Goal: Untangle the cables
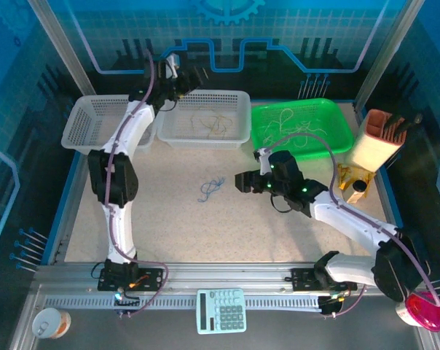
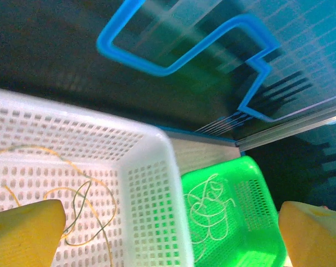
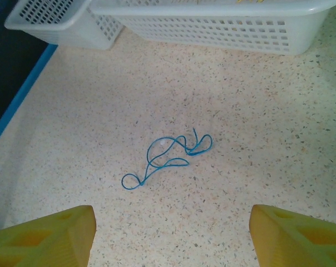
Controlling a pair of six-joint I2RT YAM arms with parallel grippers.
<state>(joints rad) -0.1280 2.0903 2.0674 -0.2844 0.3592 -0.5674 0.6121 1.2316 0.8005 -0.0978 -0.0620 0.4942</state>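
Jaws spread on right gripper (image 3: 173, 239), empty, facing blue cable (image 3: 168, 158) on surface (image 3: 257, 139): likely pickup step; next needs descent & pinch on a loop. Farther, left gripper (image 2: 171, 233) jaws apart over white basket (image 2: 148, 194) w/ yellowish cables (image 2: 73, 194).

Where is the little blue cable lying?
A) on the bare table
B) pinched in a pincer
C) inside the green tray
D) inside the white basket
A: the blue cable lies loose on the speckled table, short of the white basket, with the open right pincer above it and not touching it.
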